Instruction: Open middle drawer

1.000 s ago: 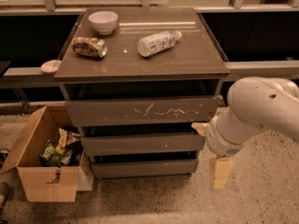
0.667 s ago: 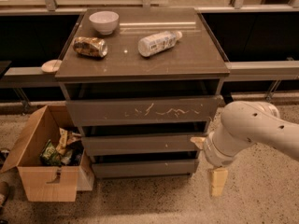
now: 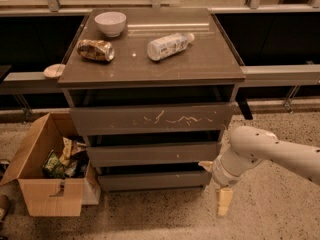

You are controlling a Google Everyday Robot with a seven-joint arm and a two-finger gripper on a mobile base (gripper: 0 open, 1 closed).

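Observation:
The middle drawer (image 3: 152, 154) is a plain grey-brown front with a few white specks, between the taller scratched top front (image 3: 150, 119) and the short bottom front (image 3: 152, 180). It looks closed, flush with the other fronts. My gripper (image 3: 220, 191) hangs at the end of the white arm (image 3: 270, 151), low at the cabinet's right front corner, beside the bottom and middle drawers. One pale finger (image 3: 224, 202) points down toward the floor.
On the cabinet top (image 3: 210, 59) lie a white bowl (image 3: 110, 23), a crushed can (image 3: 95, 50) and a plastic bottle (image 3: 169, 45). An open cardboard box (image 3: 47, 171) with rubbish stands on the floor at the left. A rail (image 3: 280, 75) runs behind.
My arm and gripper have moved left and down, closer to the cabinet's right front corner. The drawers have not moved.

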